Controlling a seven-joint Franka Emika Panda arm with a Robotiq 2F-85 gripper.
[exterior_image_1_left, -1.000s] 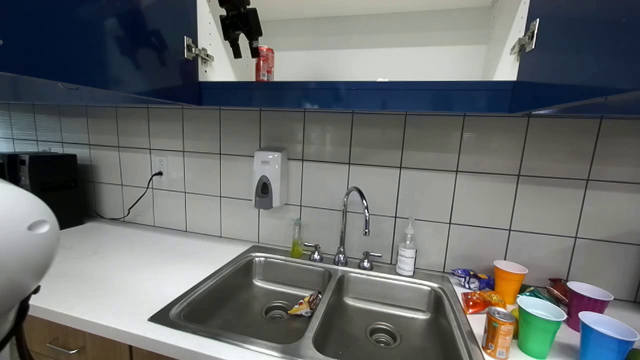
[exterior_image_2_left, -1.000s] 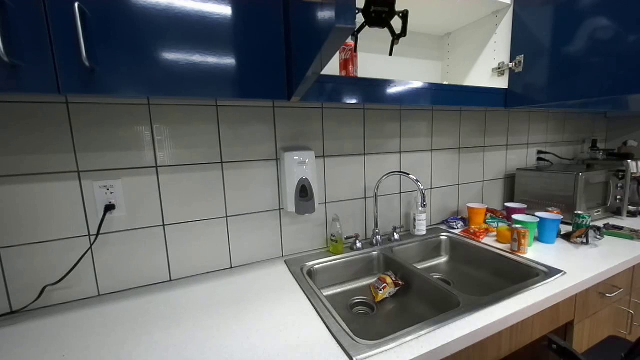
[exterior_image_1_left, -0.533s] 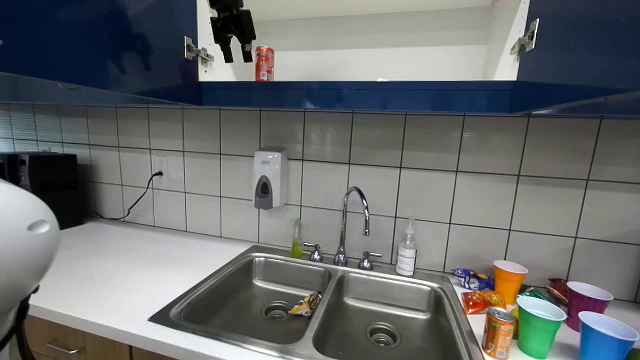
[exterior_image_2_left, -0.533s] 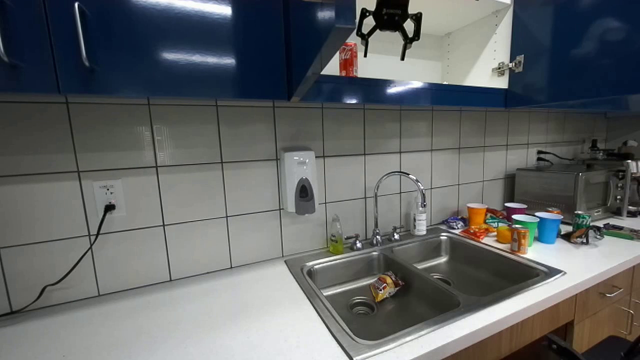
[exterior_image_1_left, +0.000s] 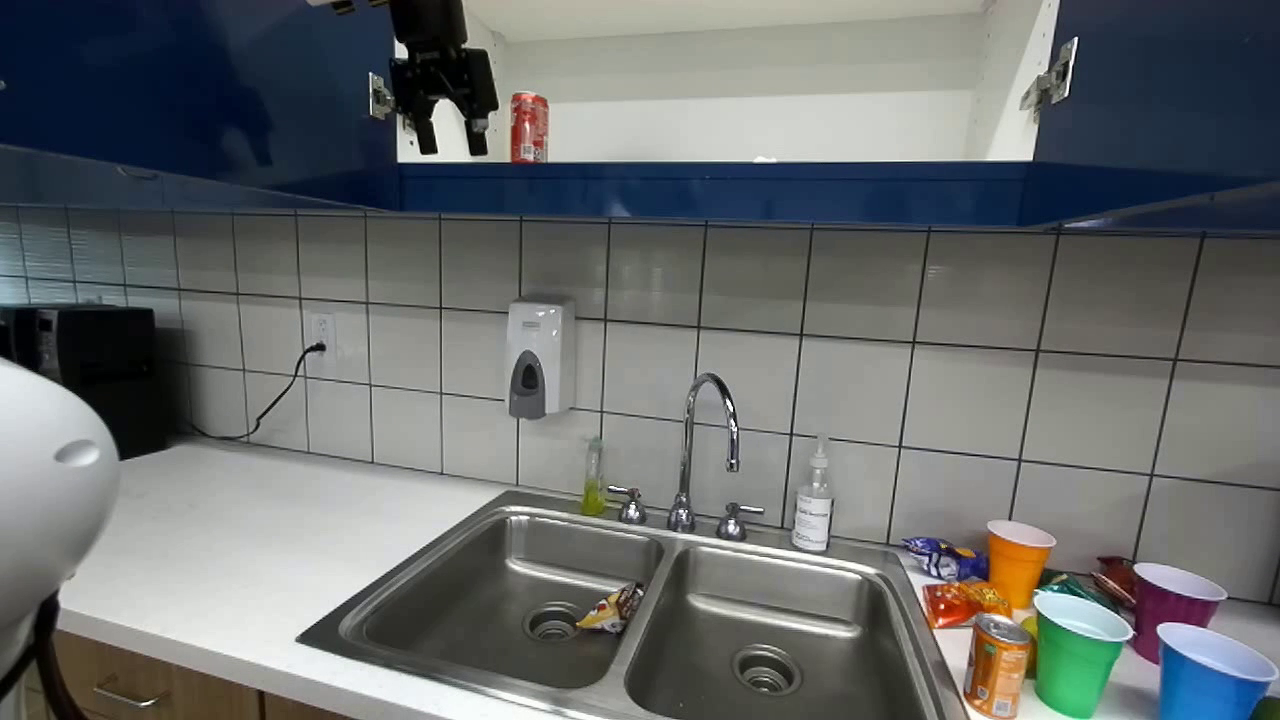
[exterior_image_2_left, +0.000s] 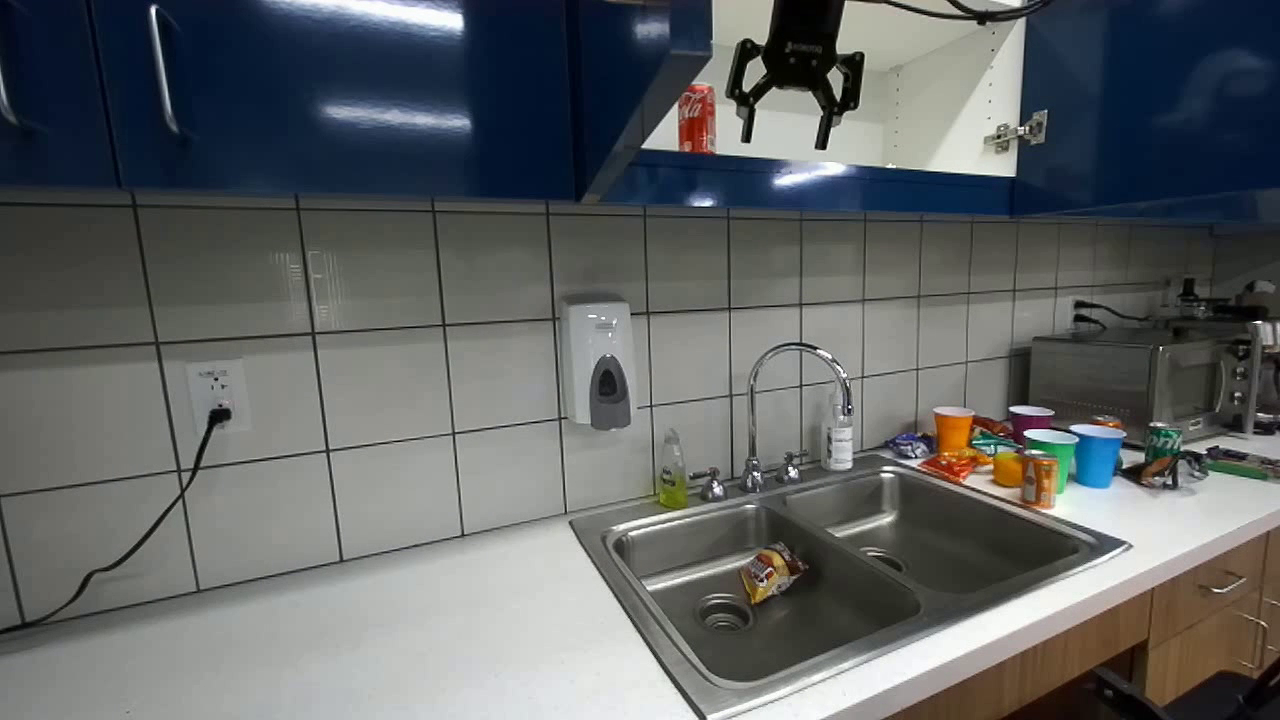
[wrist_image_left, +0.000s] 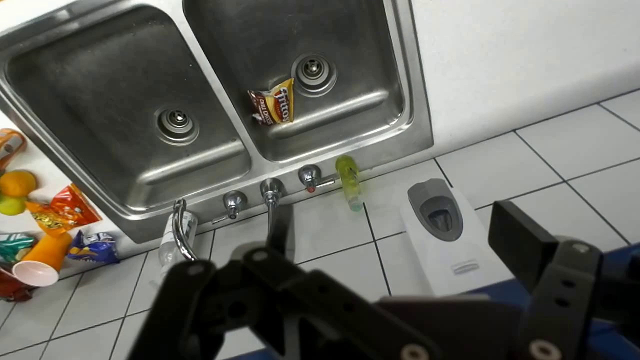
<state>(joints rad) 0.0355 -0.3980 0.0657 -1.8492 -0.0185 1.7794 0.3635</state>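
1. Gripper (exterior_image_2_left: 785, 139) sits lower and farther from the red can (exterior_image_2_left: 696, 118) than a second ago.
2. Jaws stand spread and empty.
3. In an exterior view, can stands at gripper's 9 o'clock; base is hard to make out behind cabinet rail (exterior_image_2_left: 820, 190).

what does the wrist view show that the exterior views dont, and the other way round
Only the wrist view: the readable Fritos lettering on the snack bag, and a red mark on a faucet handle.

Only the exterior views: the red can standing upright in the open cabinet, the wall outlet with a cord plugged in, and the blue cup.

Shared: the open, empty gripper, the double sink, the faucet, the wall soap dispenser and the snack bag itself.
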